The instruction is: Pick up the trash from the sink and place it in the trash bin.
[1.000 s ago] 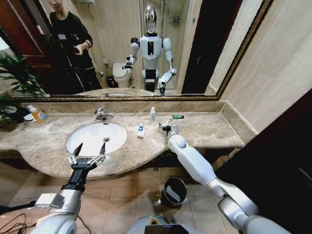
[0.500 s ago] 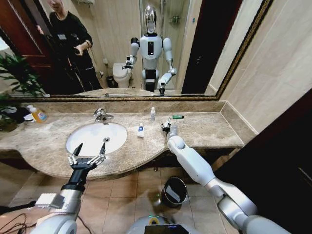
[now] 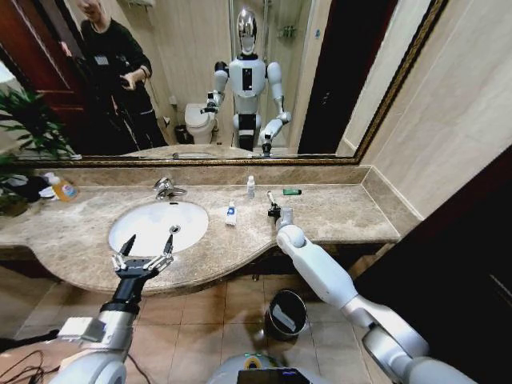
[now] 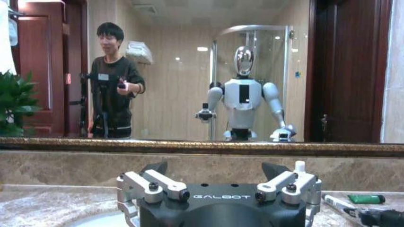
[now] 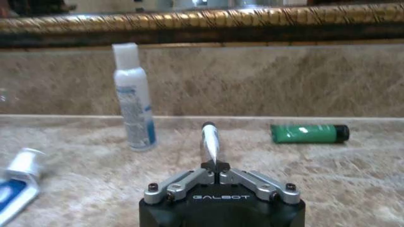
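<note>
Right gripper: my right gripper point(image 5: 215, 171) sits low in the centre of the right wrist frame; in the head view point(image 3: 274, 211) it is at frame centre, over the marble counter point(image 3: 336, 210) to the right of the sink.
Right gripper state: fingers are pressed together, clamping the lower end of a slim white tube point(image 5: 209, 140), which stands up out of the fingertips.
Left gripper: my left gripper point(image 3: 146, 246) is in the lower left of the head frame, over the near rim of the sink point(image 3: 152, 225); it also shows along the bottom edge of the left wrist frame point(image 4: 216, 172).
Left gripper state: fingers spread wide, with nothing between them.
Tiny white bottle: the tiny white bottle point(image 5: 135, 96) stands upright near the counter's back wall, in the upper left of the right wrist frame; in the head view point(image 3: 250, 187) it is just above centre.
White tube: the white tube with blue label point(image 3: 230, 214) lies flat on the counter between the sink and my right gripper; lower left corner of the right wrist frame point(image 5: 16, 187).
Green-black piece: the green-black piece point(image 5: 309, 133) lies on its side at the right of the right wrist frame, near the back wall.
Trash bin: the trash bin point(image 3: 286, 313) stands on the tiled floor, lower centre of the head frame, below the counter edge.
Yellow bottle: the yellow bottle point(image 3: 62, 188) is at the far left of the head frame, on the counter.
</note>
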You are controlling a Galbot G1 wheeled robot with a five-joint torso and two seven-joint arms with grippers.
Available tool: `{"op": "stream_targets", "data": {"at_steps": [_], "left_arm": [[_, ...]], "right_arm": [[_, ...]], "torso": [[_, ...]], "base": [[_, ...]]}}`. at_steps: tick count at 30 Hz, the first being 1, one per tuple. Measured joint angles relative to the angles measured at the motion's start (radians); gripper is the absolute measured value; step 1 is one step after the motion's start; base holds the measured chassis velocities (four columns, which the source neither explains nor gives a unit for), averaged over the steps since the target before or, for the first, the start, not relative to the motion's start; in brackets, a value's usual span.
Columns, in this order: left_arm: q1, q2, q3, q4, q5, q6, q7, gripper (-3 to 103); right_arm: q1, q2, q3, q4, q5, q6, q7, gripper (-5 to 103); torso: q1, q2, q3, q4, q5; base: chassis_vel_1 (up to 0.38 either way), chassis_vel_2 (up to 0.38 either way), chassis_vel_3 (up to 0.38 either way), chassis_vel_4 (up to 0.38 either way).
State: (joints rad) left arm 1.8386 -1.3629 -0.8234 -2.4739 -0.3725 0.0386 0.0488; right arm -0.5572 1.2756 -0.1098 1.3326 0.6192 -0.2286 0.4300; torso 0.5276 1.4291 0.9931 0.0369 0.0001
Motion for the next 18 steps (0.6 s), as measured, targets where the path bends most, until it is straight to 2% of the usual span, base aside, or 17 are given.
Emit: {"op": "stream_targets", "data": {"at_steps": [7,12,14,15,18], "left_arm": [[0.000,0.000,0.000,0.000,0.000,0.000,0.000,100],[0.000,0.000,0.000,0.000,0.000,0.000,0.000,100],[0.000,0.000,0.000,0.000,0.000,0.000,0.000,100],[0.000,0.000,0.000,0.000,0.000,0.000,0.000,100],[0.000,0.000,0.000,0.000,0.000,0.000,0.000,100]], "right_arm": [[-0.042,-0.029,0.034,0.100,-0.037,0.027,-0.043,0],[-0.094,-0.074,0.087,0.209,-0.093,0.059,-0.120,0],[-0.139,-0.109,0.123,0.297,-0.078,0.062,-0.169,0],[-0.139,-0.109,0.123,0.297,-0.078,0.062,-0.169,0],[-0.251,-0.179,0.175,0.435,-0.047,0.068,-0.245,0]], "torso": [[0.000,0.000,0.000,-0.0001,0.0000],[0.000,0.000,0.000,0.0000,0.0000],[0.000,0.000,0.000,0.0001,0.0000],[0.000,0.000,0.000,0.0001,0.0000],[0.000,0.000,0.000,0.0001,0.0001]], "base": [[0.000,0.000,0.000,0.000],[0.000,0.000,0.000,0.000],[0.000,0.000,0.000,0.000],[0.000,0.000,0.000,0.000],[0.000,0.000,0.000,0.000]]}}
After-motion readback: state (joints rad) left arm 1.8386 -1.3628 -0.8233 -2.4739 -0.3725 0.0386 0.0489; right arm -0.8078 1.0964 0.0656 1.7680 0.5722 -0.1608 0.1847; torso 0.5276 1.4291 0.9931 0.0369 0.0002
